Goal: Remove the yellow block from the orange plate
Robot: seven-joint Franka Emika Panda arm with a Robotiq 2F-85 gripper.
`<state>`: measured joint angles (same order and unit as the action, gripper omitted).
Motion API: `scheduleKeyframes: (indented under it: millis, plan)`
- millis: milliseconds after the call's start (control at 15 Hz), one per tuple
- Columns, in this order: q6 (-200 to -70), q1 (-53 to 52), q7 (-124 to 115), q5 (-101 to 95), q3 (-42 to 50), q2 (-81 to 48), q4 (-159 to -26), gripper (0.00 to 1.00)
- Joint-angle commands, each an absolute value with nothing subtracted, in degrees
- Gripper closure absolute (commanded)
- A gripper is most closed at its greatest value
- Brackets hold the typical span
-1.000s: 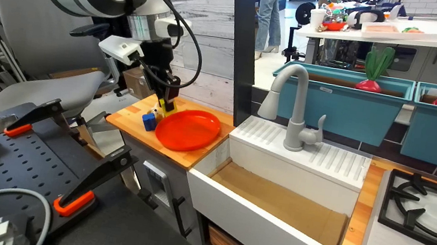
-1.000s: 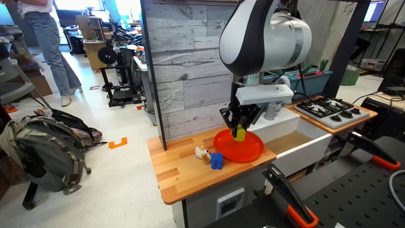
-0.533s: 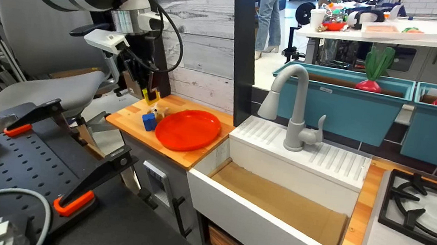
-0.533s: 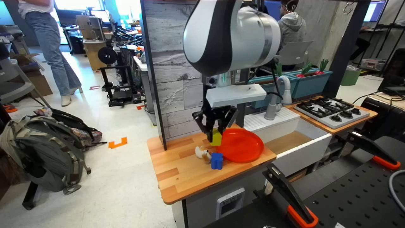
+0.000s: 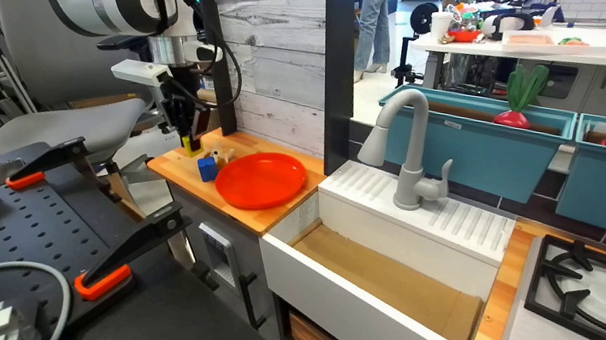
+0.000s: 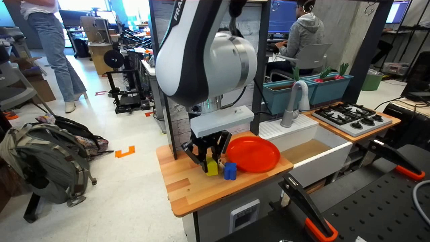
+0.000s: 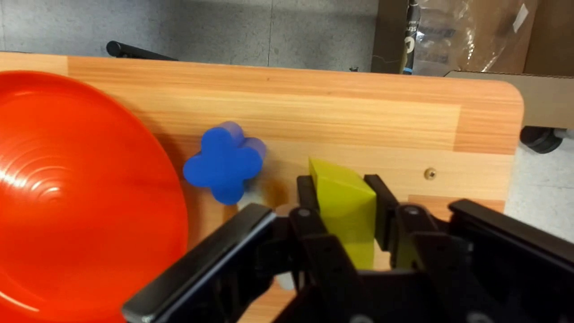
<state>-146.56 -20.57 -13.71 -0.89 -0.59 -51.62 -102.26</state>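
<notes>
As fingers (image 7: 384,208) grip the block (image 7: 346,208), a blue piece (image 7: 223,165) flanks the plate (image 7: 98,193).

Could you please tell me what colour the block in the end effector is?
The block is yellow, seen best in the wrist view.

I have the yellow block (image 7: 345,208) held by two sides in my pincer (image 7: 343,193); it is bright and wedge-like, its far edge slanting in the wrist view. It is off the orange plate (image 6: 253,154) and apart from it, at or just above the table (image 6: 183,178); I can't tell which. The plate, round, glossy and shallow, lies flat there, rim up.
</notes>
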Motion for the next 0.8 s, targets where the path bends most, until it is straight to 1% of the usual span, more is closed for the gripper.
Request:
scheduleKeyframes:
  millis: [0, 267, 333, 400, 467, 733]
  plan:
    - [-140.8, -21.3, -14.0, -2.3, -1.2, -57.7, -93.4, 0.92]
    - [-136.1, -22.0, -14.0, -2.4, -1.5, -62.4, -86.6, 0.92]
    - [-135.2, -22.2, -14.2, -2.6, -1.5, -62.8, -85.5, 0.53]
    - [-134.7, -22.2, -14.1, -2.7, -1.4, -63.1, -84.8, 0.43]
    - [-134.5, -22.3, -14.0, -2.9, -1.5, -63.5, -84.1, 0.39]
    - [-135.5, -22.4, -14.1, -3.4, -1.4, -64.3, -83.5, 0.08]
